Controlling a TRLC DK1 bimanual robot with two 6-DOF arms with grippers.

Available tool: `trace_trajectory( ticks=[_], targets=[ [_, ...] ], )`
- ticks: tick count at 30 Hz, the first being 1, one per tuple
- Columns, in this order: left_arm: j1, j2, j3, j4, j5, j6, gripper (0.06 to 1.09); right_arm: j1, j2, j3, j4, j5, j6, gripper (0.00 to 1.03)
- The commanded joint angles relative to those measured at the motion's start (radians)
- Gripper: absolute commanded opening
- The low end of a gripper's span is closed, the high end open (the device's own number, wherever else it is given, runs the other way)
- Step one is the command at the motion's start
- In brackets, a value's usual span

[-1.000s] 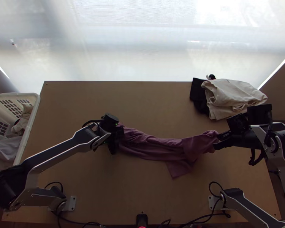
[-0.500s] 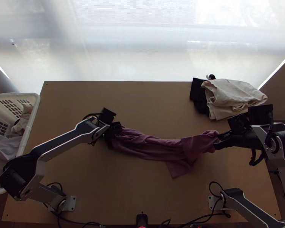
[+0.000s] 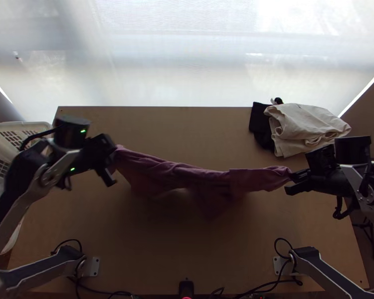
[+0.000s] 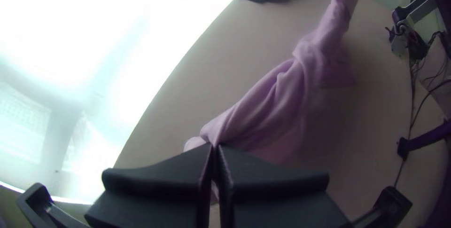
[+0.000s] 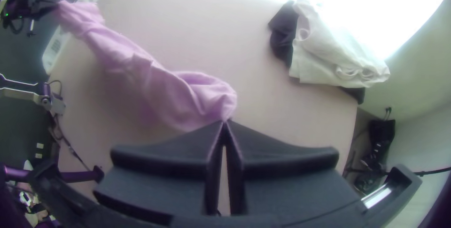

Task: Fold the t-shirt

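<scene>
Left gripper point(image 4: 215, 147) sits farther out, nearer basket point(image 3: 17, 125); t-shirt point(image 3: 199, 174) stretches lengthwise across to right gripper point(image 5: 225, 122), both pinching cloth.

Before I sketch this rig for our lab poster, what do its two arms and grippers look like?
The left arm and right arm have silver-grey links, black joints and looping black cables; small green lights glow at the left wrist. The left gripper and right gripper each have two wide, flat black fingers, tapering towards the tips.
</scene>
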Motion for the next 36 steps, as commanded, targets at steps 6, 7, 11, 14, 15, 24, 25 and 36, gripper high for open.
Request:
trace_trajectory(
  ticks=[6, 7, 11, 14, 15, 24, 25, 36],
  targets=[
    [0.012, -0.324, 0.111, -0.324, 0.006, -0.114, 0.10, 0.002, -0.071, 0.024, -0.089, -0.073, 0.015, 0.04],
    [0.013, -0.330, 0.111, -0.335, 0.006, -0.120, 0.10, -0.002, -0.077, 0.021, -0.095, -0.085, 0.015, 0.04],
    [0.009, -0.324, 0.071, -0.317, 0.017, -0.128, 0.10, -0.013, -0.088, -0.007, -0.097, -0.119, 0.015, 0.04],
    [0.021, -0.278, -0.031, -0.177, 0.013, -0.077, 0.10, -0.042, -0.066, -0.007, -0.060, -0.128, 0.024, 0.04],
    [0.046, -0.249, -0.066, -0.120, 0.013, -0.051, 0.10, -0.061, -0.056, -0.008, -0.031, -0.127, 0.034, 0.04],
    [0.144, 0.192, -0.158, 0.317, 0.044, 0.099, 0.10, -0.081, 0.079, -0.054, 0.157, -0.127, 0.070, 0.04],
    [0.148, 0.242, -0.147, 0.354, 0.044, 0.104, 0.10, -0.081, 0.090, -0.064, 0.172, -0.125, 0.072, 0.04],
    [0.179, 0.629, 0.068, 0.490, -0.003, 0.130, 1.05, -0.047, 0.142, -0.140, 0.253, -0.124, 0.078, 0.04]
  ],
)
